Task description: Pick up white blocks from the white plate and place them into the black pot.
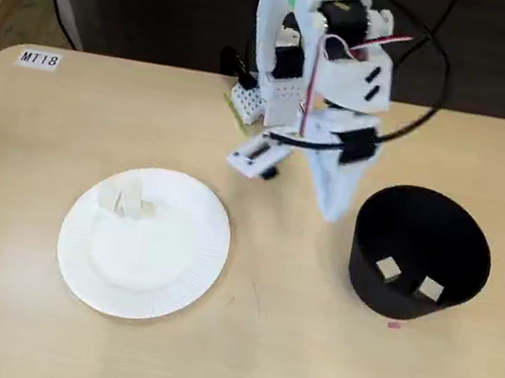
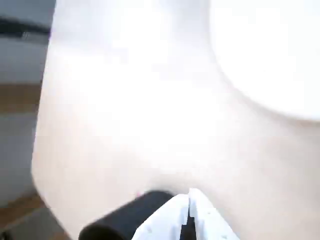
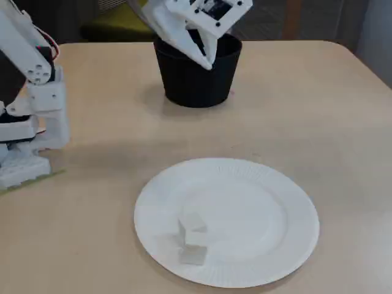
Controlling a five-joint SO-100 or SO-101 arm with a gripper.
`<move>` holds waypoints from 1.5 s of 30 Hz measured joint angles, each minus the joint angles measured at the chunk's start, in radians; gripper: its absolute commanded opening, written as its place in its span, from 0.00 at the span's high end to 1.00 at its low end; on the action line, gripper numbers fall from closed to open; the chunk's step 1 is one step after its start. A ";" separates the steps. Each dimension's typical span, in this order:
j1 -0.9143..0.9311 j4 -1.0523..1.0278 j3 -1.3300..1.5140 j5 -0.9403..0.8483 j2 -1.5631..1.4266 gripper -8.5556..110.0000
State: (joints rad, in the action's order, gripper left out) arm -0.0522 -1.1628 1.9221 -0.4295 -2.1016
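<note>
Trouble could be met at the round white paper plate [image 1: 97, 264], where two small off-white cubes [image 1: 129, 202] are seen touching near its rim, so both may be nudged or one clipped askew. Two more cubes [image 1: 407, 277] are seen inside the matte black cylindrical pot [image 1: 365, 273], well apart from the plate. The white two-finger gripper [image 1: 332, 208], hung between plate and pot, is seen nearly closed and empty.

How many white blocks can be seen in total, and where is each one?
4. Two white blocks lie inside the black pot. Two more sit touching on the white plate. The pot wall might hide others.

White plastic arm [image 1: 315, 53], black servos, red and black cables.
</note>
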 measured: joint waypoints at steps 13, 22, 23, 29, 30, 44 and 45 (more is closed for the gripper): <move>0.575 -0.098 -0.044 -0.307 0.249 0.95; 0.699 -0.202 -0.276 -0.426 0.572 0.95; 0.699 -0.238 -0.333 -0.446 0.626 0.95; 0.696 -0.403 -0.661 -0.515 0.911 0.94; 0.696 -0.408 -0.684 -0.515 0.927 0.89; 0.729 -0.457 -0.712 -0.535 0.930 0.59; 0.729 -0.457 -0.712 -0.535 0.930 0.59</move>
State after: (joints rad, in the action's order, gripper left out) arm 0.6765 -1.6199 1.2103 -0.9649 -1.1720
